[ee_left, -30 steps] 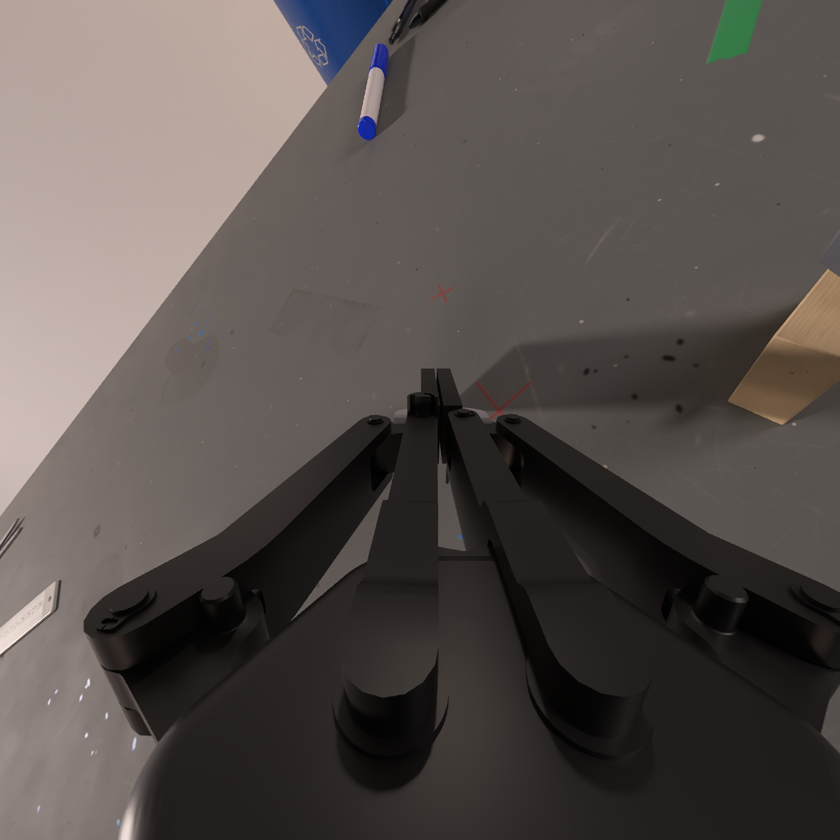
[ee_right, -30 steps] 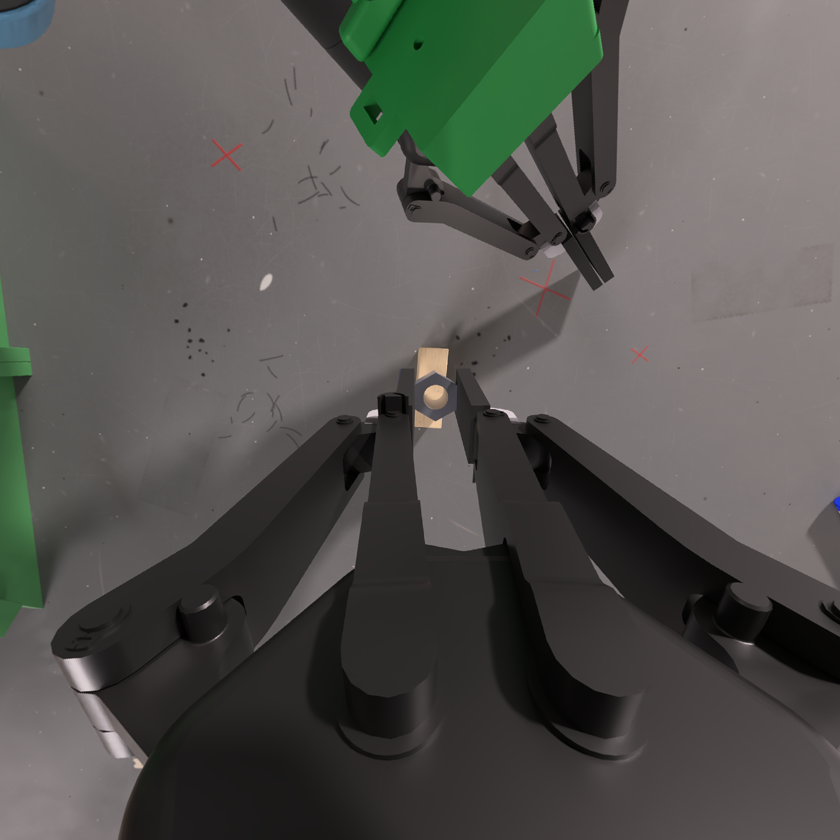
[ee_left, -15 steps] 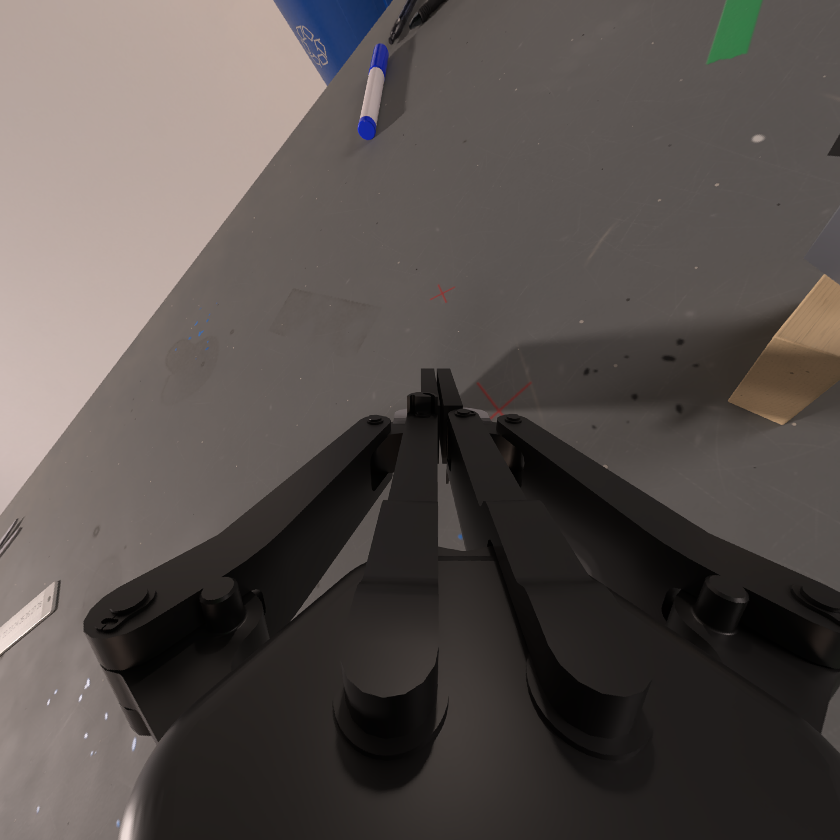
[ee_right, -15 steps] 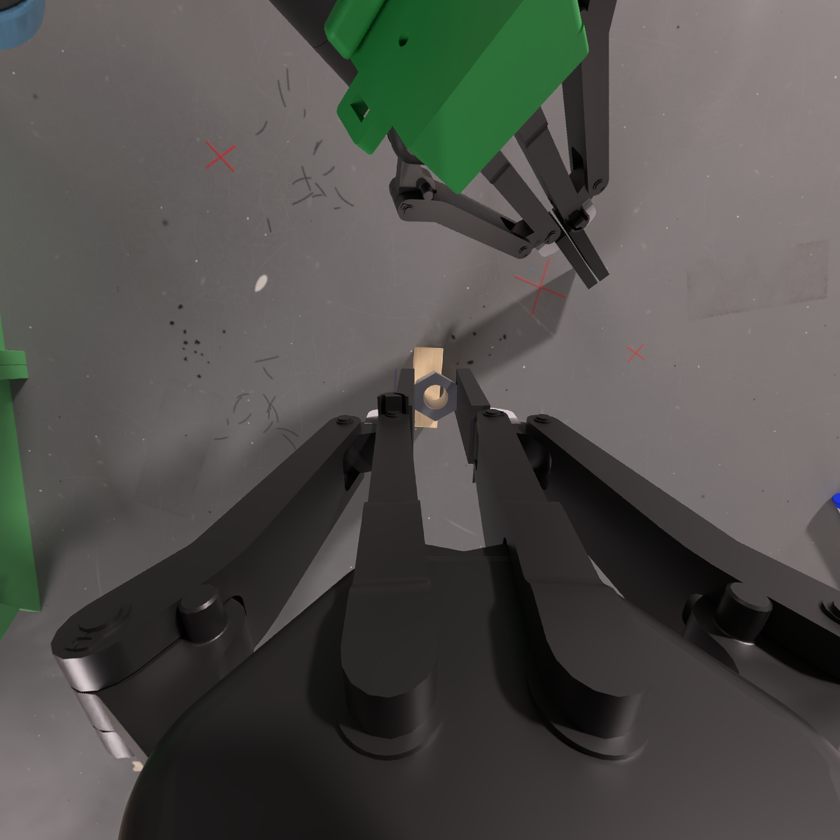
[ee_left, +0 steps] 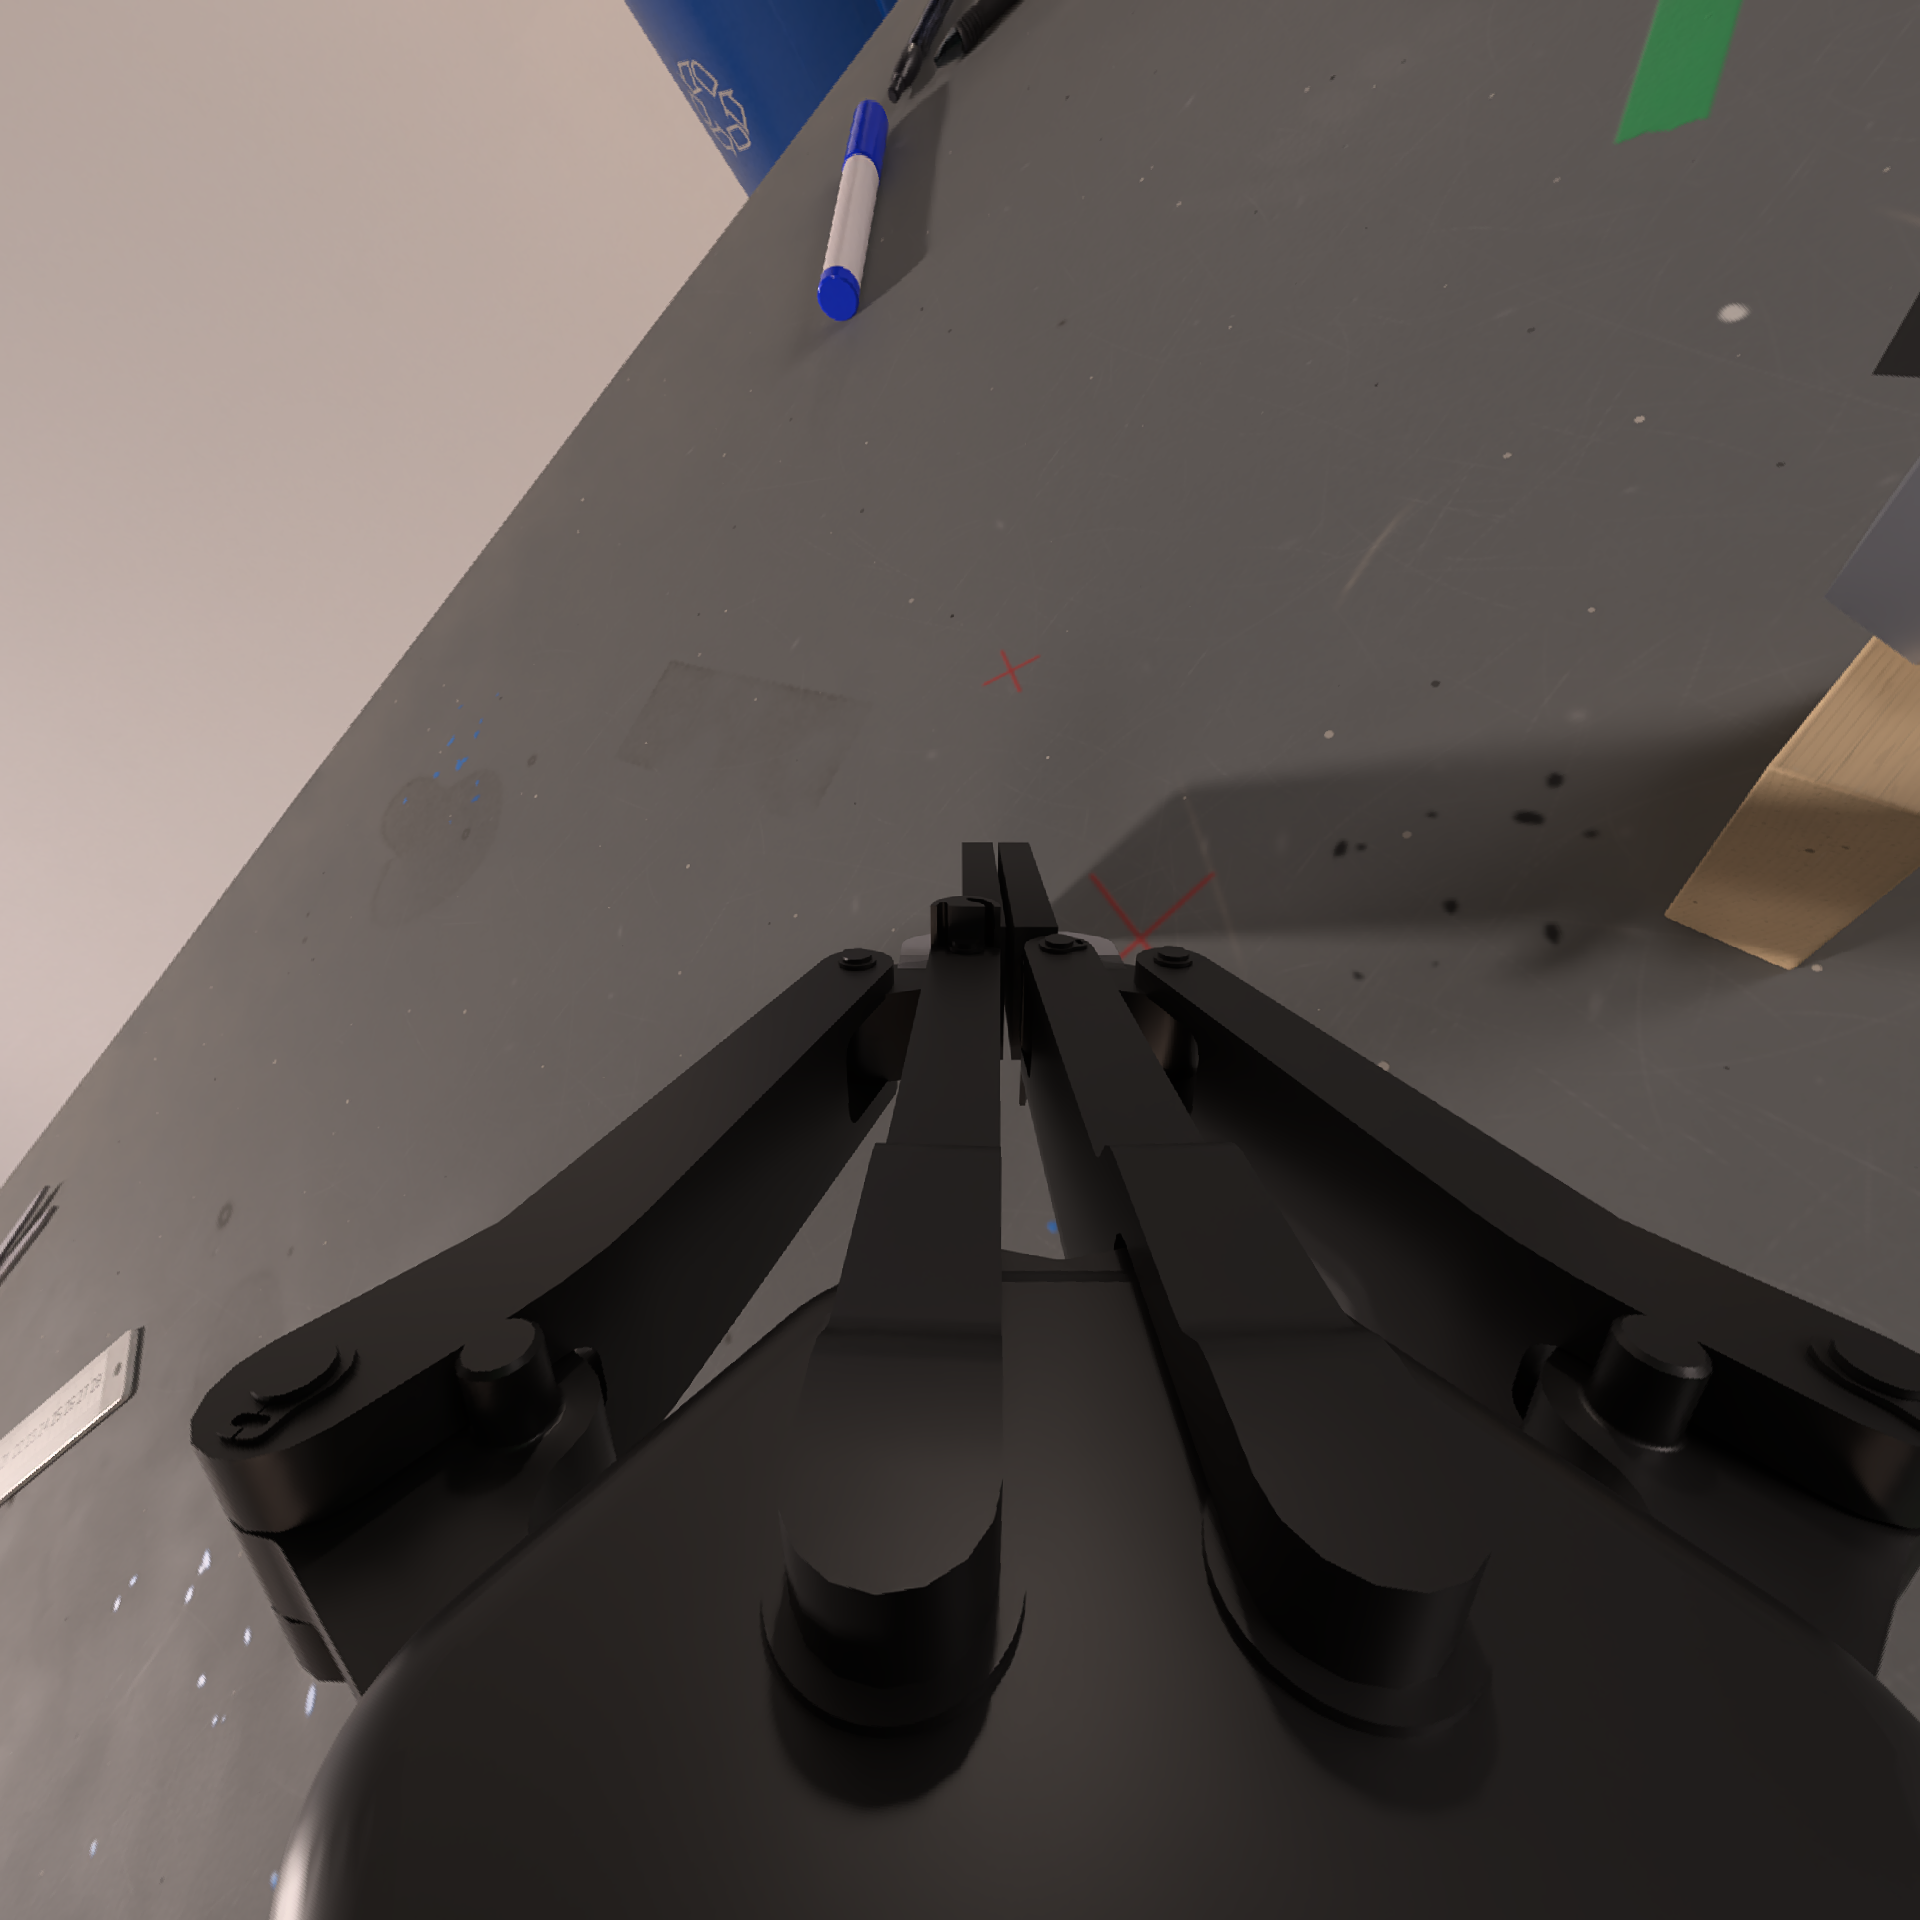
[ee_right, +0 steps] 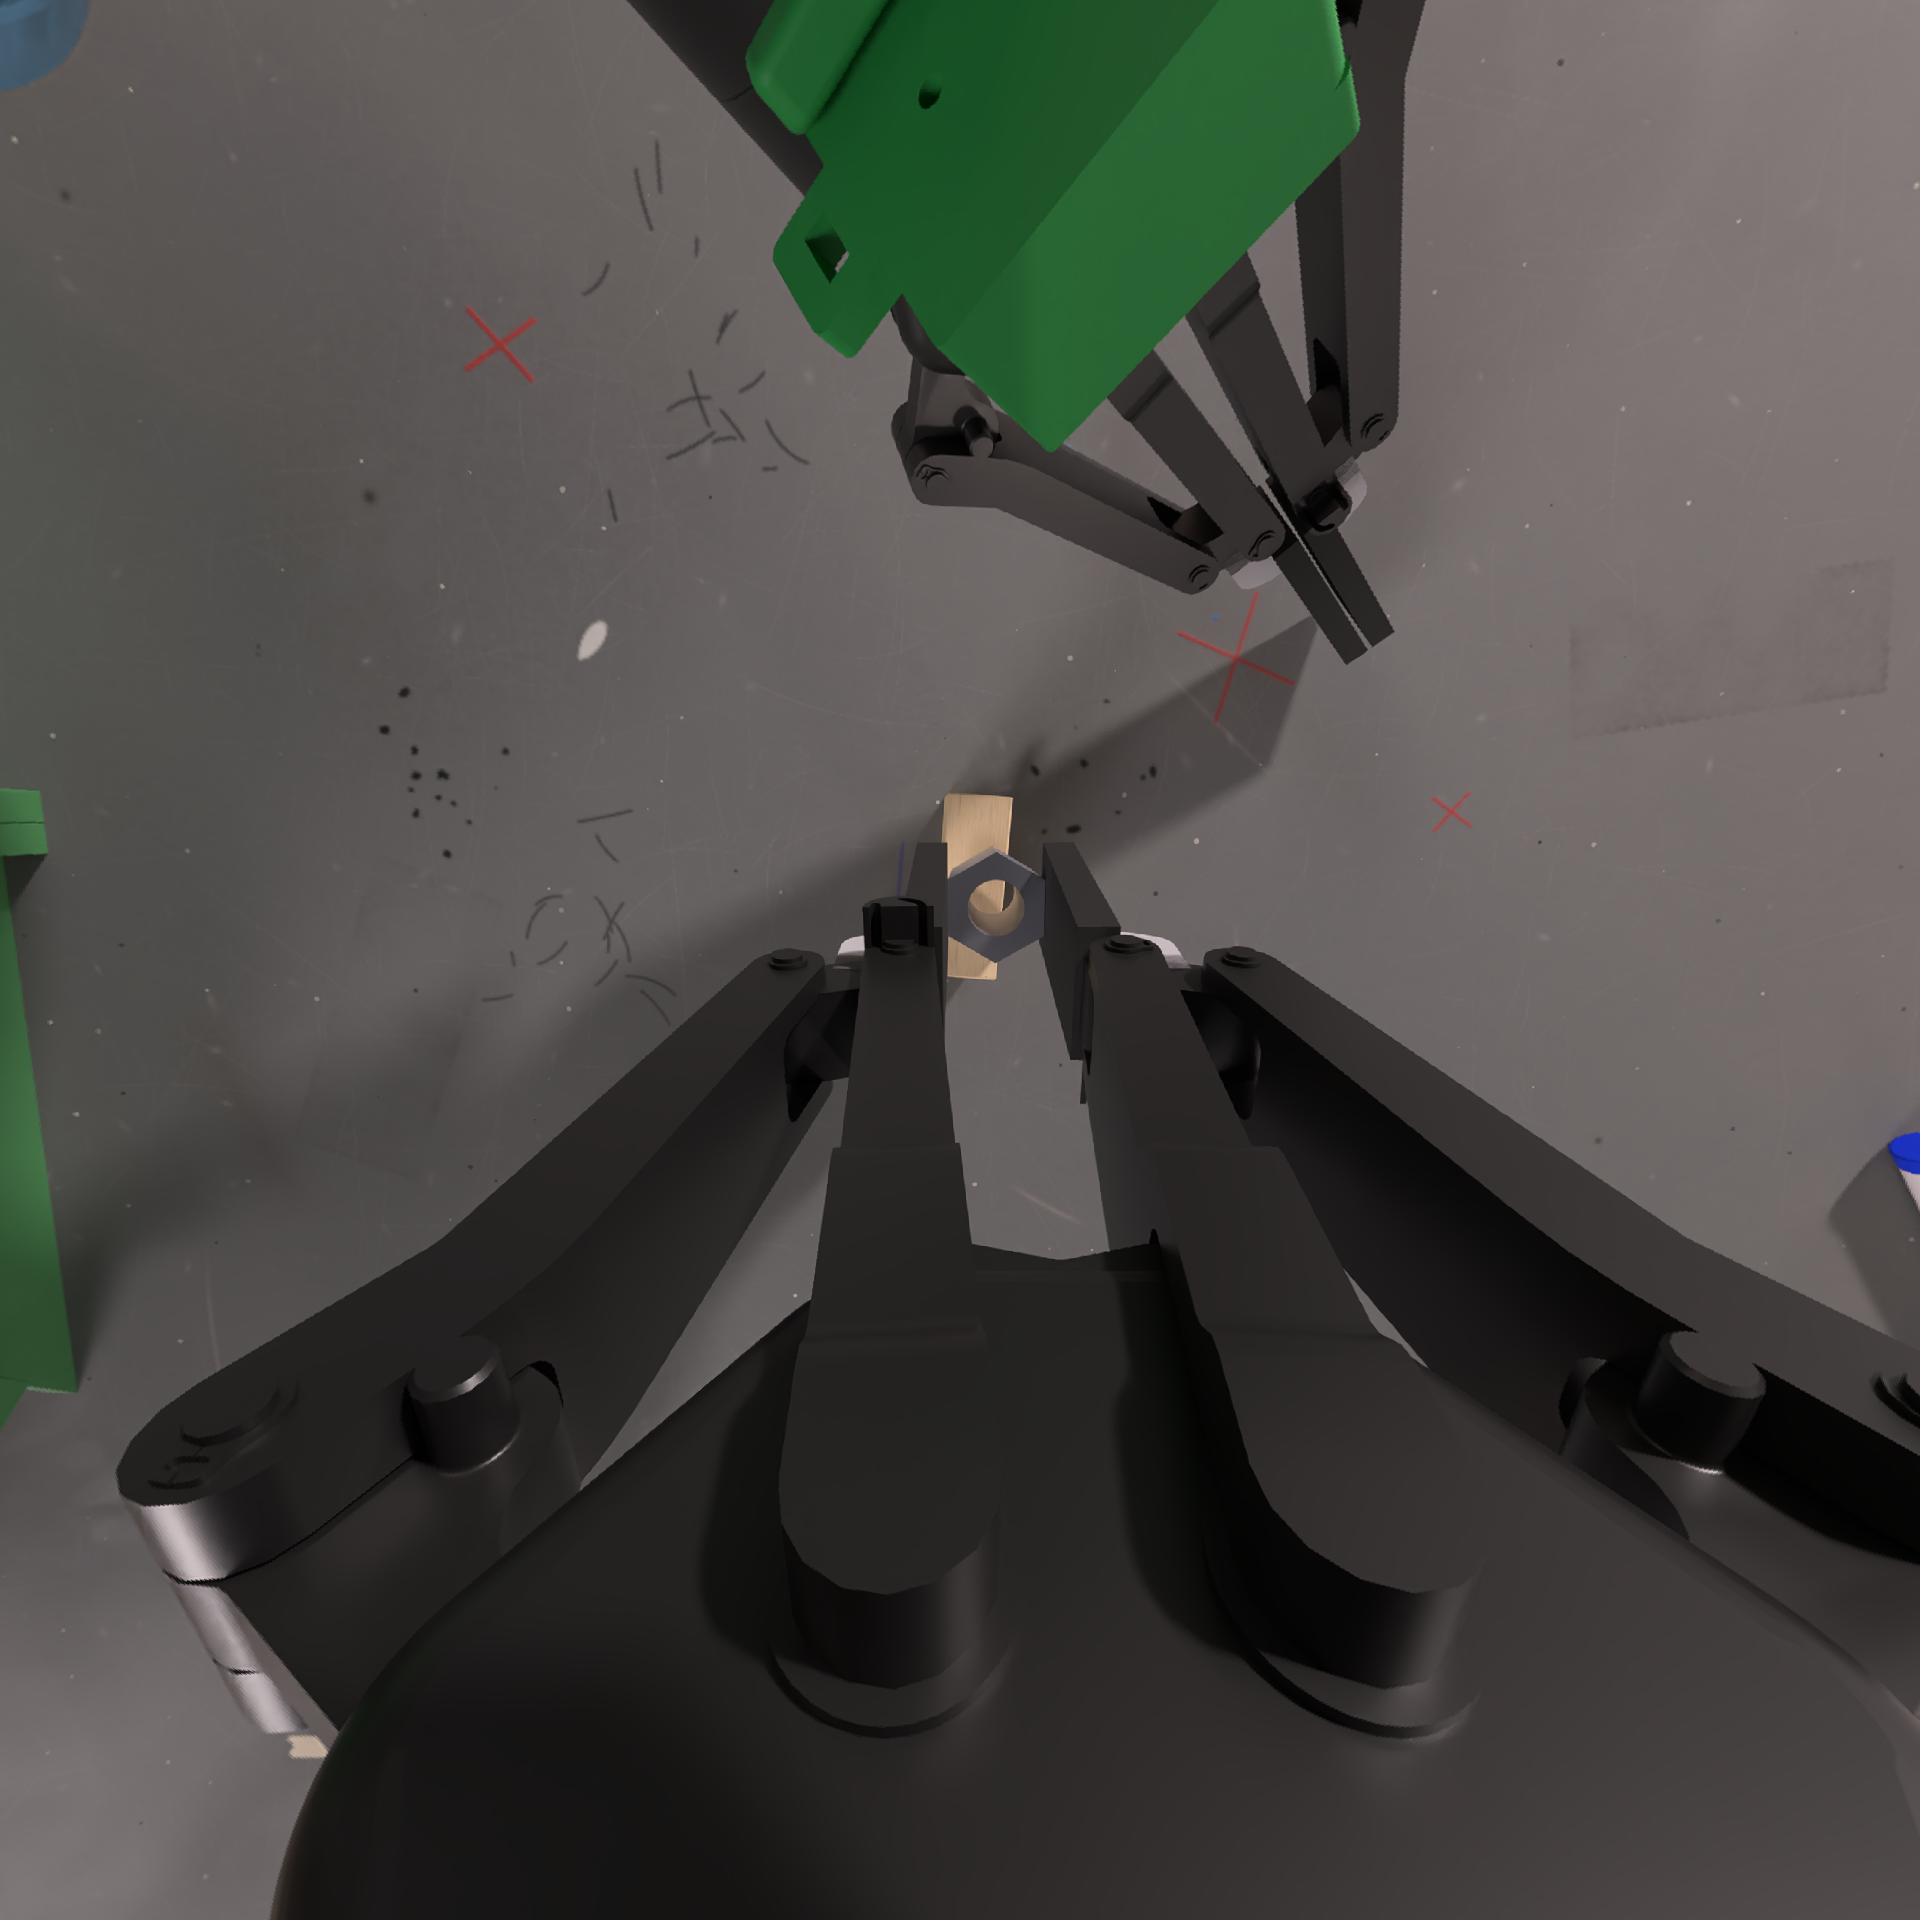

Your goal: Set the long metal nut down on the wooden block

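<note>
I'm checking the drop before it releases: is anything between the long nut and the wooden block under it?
Nothing visible. In the right wrist view the long metal nut sits between the right gripper fingers, directly over the wooden block, whose wood shows through its bore. The left gripper hangs shut off to the side.

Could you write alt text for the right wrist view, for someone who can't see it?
The right hand holds a grey hex nut end-on, directly over a small wooden block on a scuffed grey table. Beyond, the left hand, shut and empty, points down near a red cross.
</note>
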Available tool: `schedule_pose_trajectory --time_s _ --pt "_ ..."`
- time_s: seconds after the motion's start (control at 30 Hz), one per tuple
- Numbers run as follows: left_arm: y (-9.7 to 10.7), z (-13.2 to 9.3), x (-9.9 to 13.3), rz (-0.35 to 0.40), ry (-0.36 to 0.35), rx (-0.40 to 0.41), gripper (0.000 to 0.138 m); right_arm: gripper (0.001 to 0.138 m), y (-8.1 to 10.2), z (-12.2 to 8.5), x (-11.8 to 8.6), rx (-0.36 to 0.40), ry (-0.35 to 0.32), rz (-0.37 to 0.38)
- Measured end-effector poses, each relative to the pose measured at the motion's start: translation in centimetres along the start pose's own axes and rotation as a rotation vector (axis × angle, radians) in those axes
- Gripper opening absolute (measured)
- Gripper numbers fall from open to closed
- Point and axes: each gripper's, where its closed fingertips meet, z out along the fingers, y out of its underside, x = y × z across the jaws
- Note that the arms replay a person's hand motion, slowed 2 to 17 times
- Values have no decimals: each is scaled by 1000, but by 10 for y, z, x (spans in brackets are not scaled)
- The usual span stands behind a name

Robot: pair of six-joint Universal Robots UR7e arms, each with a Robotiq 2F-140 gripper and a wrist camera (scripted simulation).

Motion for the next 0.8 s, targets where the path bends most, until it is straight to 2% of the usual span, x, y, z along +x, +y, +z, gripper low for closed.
schedule_pose_trajectory --time_s 0.8 --pt "0 0 0 1 1 0 2 24 0 0 0 -2 2 -2"
